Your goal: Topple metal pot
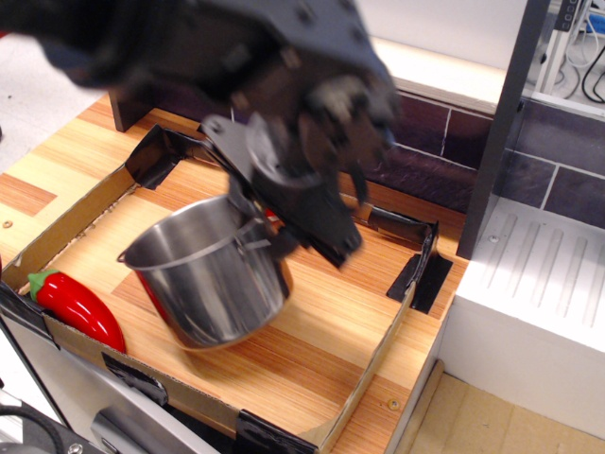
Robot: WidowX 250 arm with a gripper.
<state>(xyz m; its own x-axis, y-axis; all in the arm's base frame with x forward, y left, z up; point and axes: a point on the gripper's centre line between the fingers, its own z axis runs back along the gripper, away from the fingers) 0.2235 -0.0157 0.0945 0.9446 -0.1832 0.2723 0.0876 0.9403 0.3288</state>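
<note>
The metal pot (pixel 213 284) is a shiny steel cylinder with no lid. It stands tilted in the cardboard tray (pixel 57 227), its open top leaning to the left and its right side raised. My gripper (pixel 284 232) is blurred by motion and sits at the pot's right rim. One finger looks to be inside the rim and one outside, gripping it. A thin wire handle shows at the pot's left rim (pixel 128 257).
A red toy pepper (pixel 76 307) lies at the tray's front left corner, close to the pot. A white ribbed drainer (pixel 539 274) lies to the right, with a dark upright post (pixel 496 132) behind it. Dark tiles line the back wall.
</note>
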